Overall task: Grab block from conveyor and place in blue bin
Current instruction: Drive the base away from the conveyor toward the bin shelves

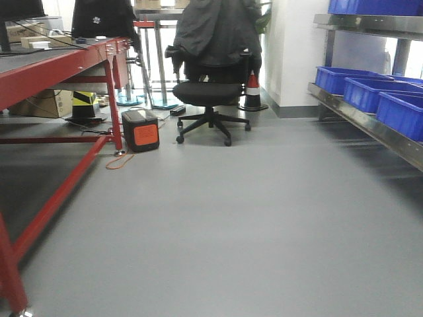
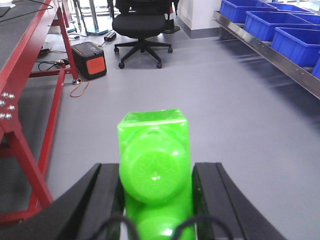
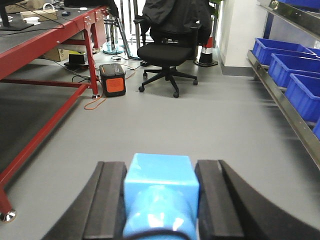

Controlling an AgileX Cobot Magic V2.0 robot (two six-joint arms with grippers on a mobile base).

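Exterior front-facing view: we look down an aisle of grey floor (image 1: 231,218), and neither arm shows here.
Conveyor (image 1: 53,74): it runs along the left side, a dark belt in a glossy red frame on red legs. A few small items lie on its far end, too blurred for us to name.
Shelf (image 1: 370,125): a metal rack along the right wall, opposite the conveyor.
Blue bins (image 1: 370,92): they stand in a row on the shelf, close beside each other. More sit on the level above. Their insides are mostly hidden from us, so we cannot tell what they hold.
Left tool (image 2: 155,167): it points roughly level down the aisle, above the floor, with the conveyor on its left and the bins well off to its right. Its two dark fingers are clamped against the sides of a green block (image 2: 154,150).
Right tool (image 3: 160,167): it has the same level, forward pose and is closed around a light blue block (image 3: 160,185).
Blocks: both are held off the conveyor, over bare floor and well apart from the bins.
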